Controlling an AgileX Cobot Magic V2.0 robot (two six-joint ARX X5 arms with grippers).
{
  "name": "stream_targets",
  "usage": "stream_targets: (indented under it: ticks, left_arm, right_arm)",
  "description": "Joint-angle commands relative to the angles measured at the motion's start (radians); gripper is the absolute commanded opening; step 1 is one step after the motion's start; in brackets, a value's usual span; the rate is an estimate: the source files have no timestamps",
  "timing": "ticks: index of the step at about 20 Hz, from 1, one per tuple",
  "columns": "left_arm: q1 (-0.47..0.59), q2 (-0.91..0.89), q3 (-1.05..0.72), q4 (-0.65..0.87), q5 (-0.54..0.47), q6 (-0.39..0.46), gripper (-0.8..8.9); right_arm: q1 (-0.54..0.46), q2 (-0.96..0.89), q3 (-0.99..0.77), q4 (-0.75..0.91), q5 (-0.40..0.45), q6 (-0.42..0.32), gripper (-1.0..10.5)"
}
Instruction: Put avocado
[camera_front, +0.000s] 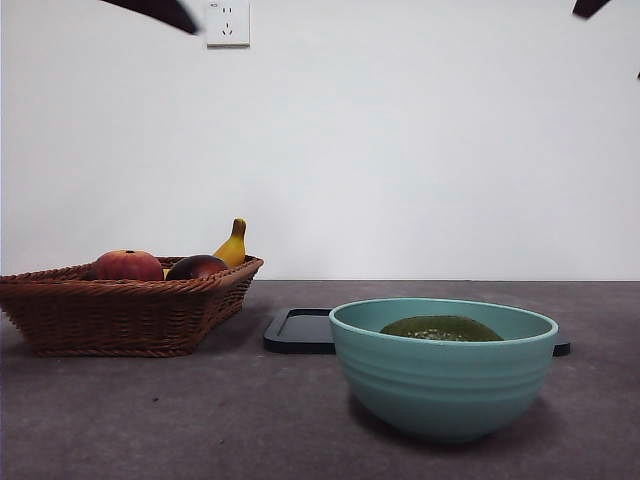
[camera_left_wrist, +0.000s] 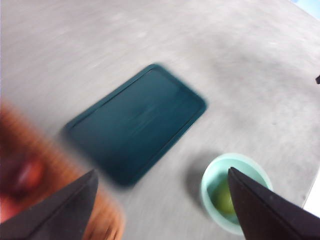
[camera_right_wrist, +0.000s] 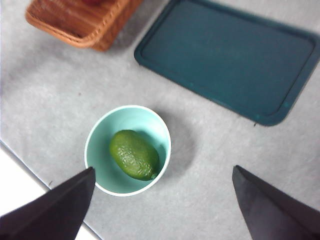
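The avocado (camera_front: 441, 328) lies inside the light teal bowl (camera_front: 443, 385) at the front right of the table. It also shows in the right wrist view (camera_right_wrist: 134, 154) and, small and blurred, in the left wrist view (camera_left_wrist: 225, 201). My right gripper (camera_right_wrist: 162, 200) is open and empty, high above the bowl (camera_right_wrist: 100, 132). My left gripper (camera_left_wrist: 162, 200) is open and empty, high above the table between the basket and the bowl (camera_left_wrist: 212, 175). In the front view both arms show only as black tips at the top corners.
A wicker basket (camera_front: 120, 310) at the left holds a red-orange peach (camera_front: 127, 265), a dark maroon fruit (camera_front: 195, 267) and a yellow banana (camera_front: 233, 245). A dark flat tray (camera_front: 300, 330) lies behind the bowl; it also shows in the right wrist view (camera_right_wrist: 235, 55).
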Motion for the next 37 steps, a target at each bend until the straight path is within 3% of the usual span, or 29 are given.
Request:
stream_targets:
  ticks: [1, 4, 9, 13, 20, 23, 29, 37]
  left_arm:
    - [0.056, -0.009, 0.002, -0.080, 0.085, 0.049, 4.12]
    - [0.101, -0.064, -0.058, -0.116, 0.169, 0.061, 4.10]
    - [0.087, -0.152, -0.259, -0.169, 0.195, 0.080, 4.07]
    - [0.045, -0.224, -0.451, -0.126, 0.213, 0.065, 4.06]
    - [-0.001, -0.264, -0.458, -0.101, 0.213, 0.052, 4.06]
    - [-0.002, -0.264, -0.458, -0.100, 0.213, 0.052, 4.06]
    - [-0.002, -0.264, -0.458, -0.096, 0.213, 0.052, 4.06]
    - [-0.002, -0.264, -0.458, -0.089, 0.213, 0.052, 4.06]
  right_arm:
    - [0.005, 0.045, 0.022, 0.014, -0.001, 0.010, 4.4]
    - [0.014, 0.111, 0.022, 0.039, -0.001, 0.010, 4.4]
    - [0.053, 0.217, 0.022, 0.077, -0.001, 0.009, 4.4]
    - [0.090, 0.301, 0.022, 0.117, 0.000, 0.005, 4.3]
    - [0.156, 0.472, 0.022, 0.153, 0.013, -0.017, 3.4]
    - [0.185, 0.526, 0.022, 0.183, 0.054, -0.017, 2.6]
    - [0.239, 0.607, 0.021, 0.209, 0.109, -0.017, 2.2]
    - [0.254, 0.671, 0.021, 0.234, 0.131, -0.016, 0.7]
